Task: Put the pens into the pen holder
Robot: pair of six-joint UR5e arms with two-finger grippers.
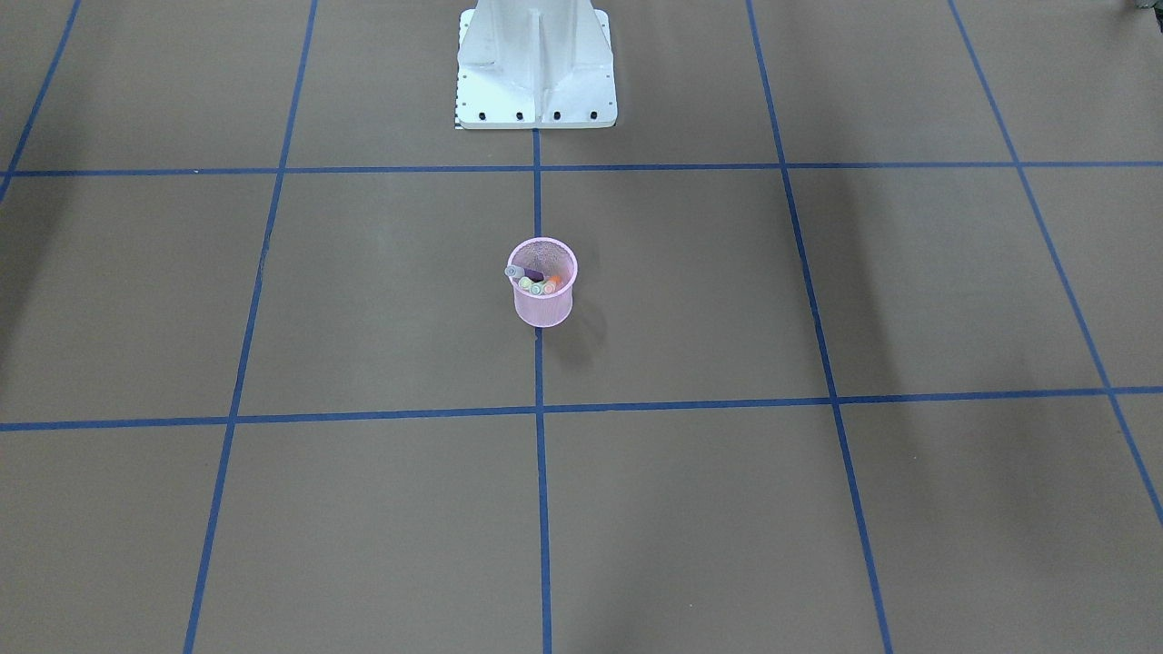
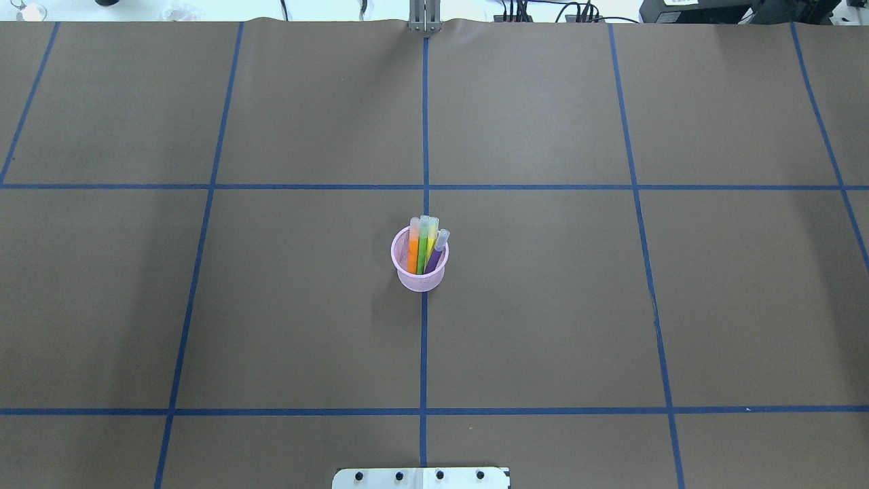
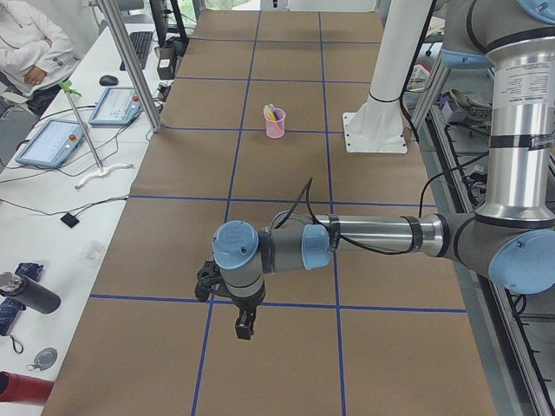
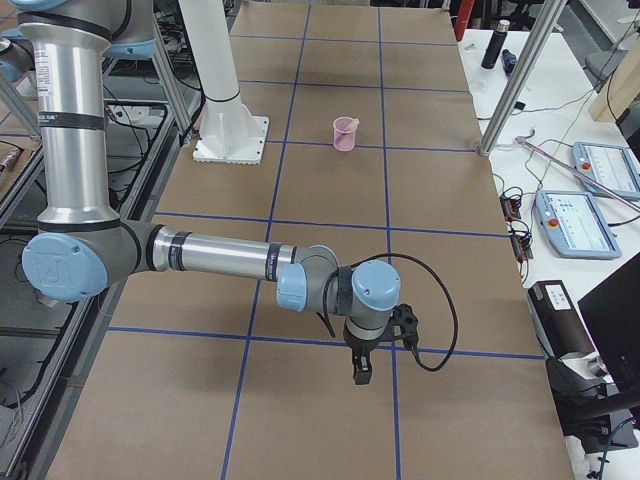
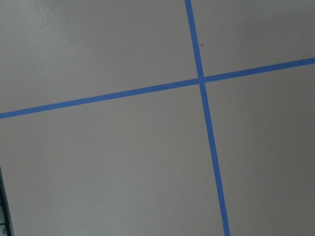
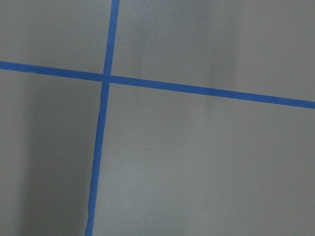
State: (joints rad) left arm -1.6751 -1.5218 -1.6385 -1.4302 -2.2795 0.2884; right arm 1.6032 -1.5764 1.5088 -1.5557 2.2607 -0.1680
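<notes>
The pink pen holder stands upright at the middle of the brown table, right on the centre blue tape line and in front of the robot's white pedestal. All the pens are inside it, none lies on the table. From overhead they stand side by side, leaning toward the far rim with their pale cap ends sticking up past it: the orange pen on the robot's left, the green pen next to it, and the purple pen on the robot's right, tilted outward more than the others. Between green and purple there seems to be a 4th, yellow pen, though it is small in view and could be a lighter part of the green one. The front view shows 4 cap ends inside the rim, which fits that count.

Both arms are well apart from the holder, out toward the 2 ends of the table. The left gripper hangs pointing down above the table beside a tape crossing. The right gripper hangs the same way at the other end. Each shows only in a side view, so I cannot tell whether its jaws are wide or narrow. Both wrist cameras see only bare table and crossing tape lines.
</notes>
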